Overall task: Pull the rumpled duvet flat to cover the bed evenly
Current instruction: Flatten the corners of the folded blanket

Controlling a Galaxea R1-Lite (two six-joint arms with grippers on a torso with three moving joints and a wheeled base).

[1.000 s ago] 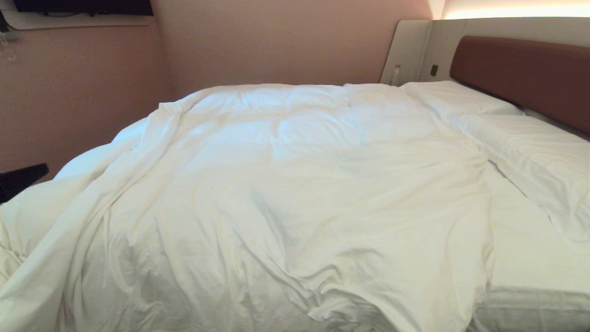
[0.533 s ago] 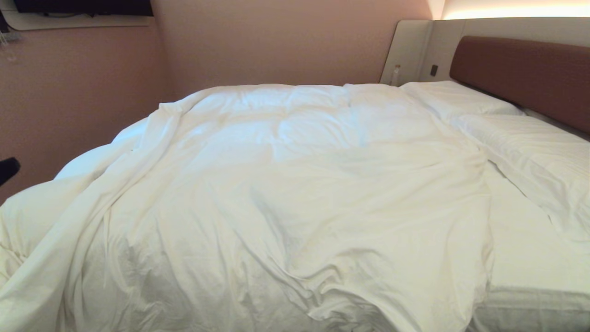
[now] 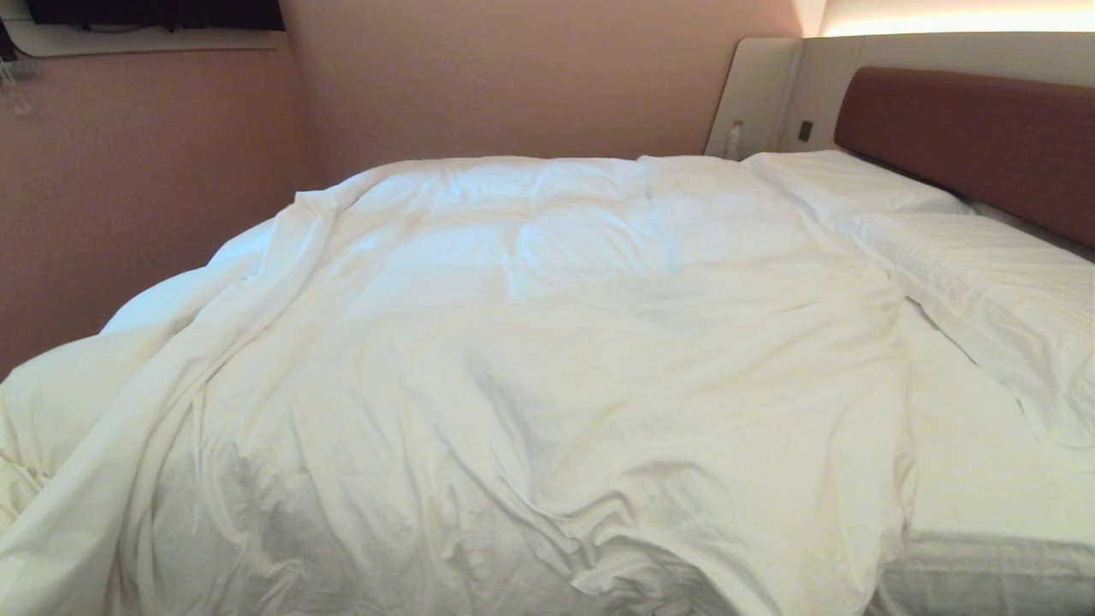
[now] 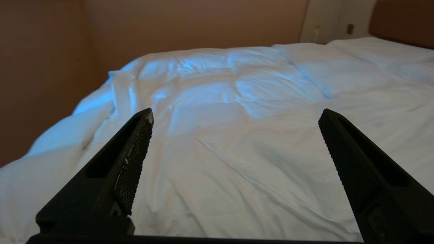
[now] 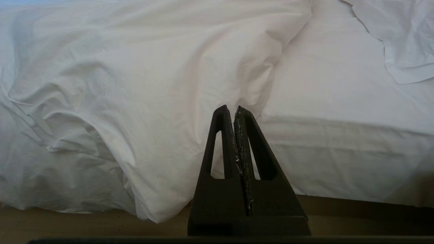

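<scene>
Puffy white wrinkled duvet (image 3: pixel 530 359) bunched left, mattress sheet (image 3: pixel 984 479) bared right. Left gripper (image 4: pixel 235 117) held wide open, empty; right gripper (image 5: pixel 234 110) closed, parked. Risk: thin fold pinched, wrinkles dragged.

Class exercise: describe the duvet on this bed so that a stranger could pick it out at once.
Start at the brown headboard of the bed. Two flat pillows lie beneath it. The duvet is the big puffy, wrinkled white cover beside them, spilling over the near edge, unlike the taut bare sheet.
</scene>
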